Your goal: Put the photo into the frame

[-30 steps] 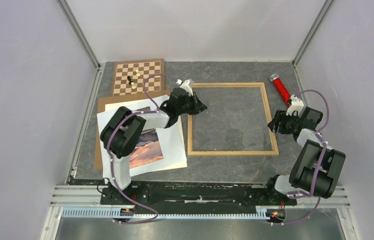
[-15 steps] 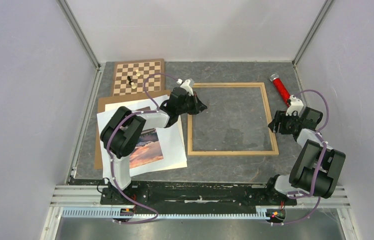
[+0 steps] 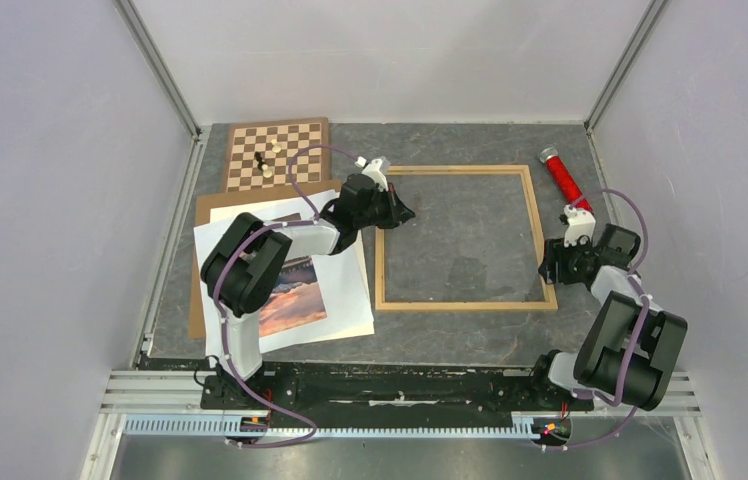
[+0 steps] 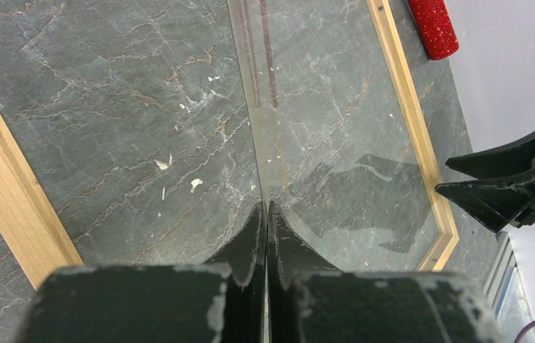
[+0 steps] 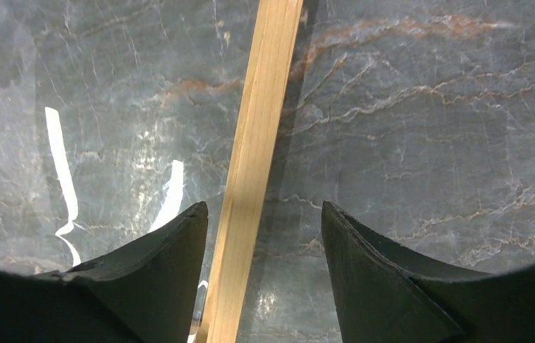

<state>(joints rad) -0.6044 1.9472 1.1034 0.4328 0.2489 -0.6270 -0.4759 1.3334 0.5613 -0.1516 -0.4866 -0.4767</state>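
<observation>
- Though the left arm (image 3: 245,265) covers one corner of it, the photo (image 3: 298,300) shows as a sunset print lying flat on white sheets (image 3: 350,290). These lie on a brown backing board (image 3: 204,212). The pile sits at the left of the table (image 3: 450,345), just beside the frame and outside it.
- Right of that pile the frame (image 3: 465,303) lies flat. Its light wooden border encloses grey stone-patterned table and a clear pane (image 4: 336,143).
- Whether the pane lies flat or tilted, and how much of the opening it covers, cannot be told.
- At the frame's left rail, near the far corner, the left fingers (image 3: 400,212) (image 4: 254,236) are pressed together, pinching the pane's edge. In the left wrist view that edge runs from their tips out across the opening. Bare table is on one side of it, glare and a dark reflection on the other.
- At the right rail, toward the near corner, the right fingers (image 3: 553,262) (image 5: 179,243) are spread wide, one on each side of the wooden rail, gripping nothing. One tip is just beside the rail and the other stands apart from it.
- Behind the backing board a chessboard (image 3: 290,140) lies at the far left. It carries a few small pieces (image 3: 266,165), dark and pale, close together.
- A red tube (image 3: 562,180) lies on the table beyond the frame's far right corner, apart from the rail.
</observation>
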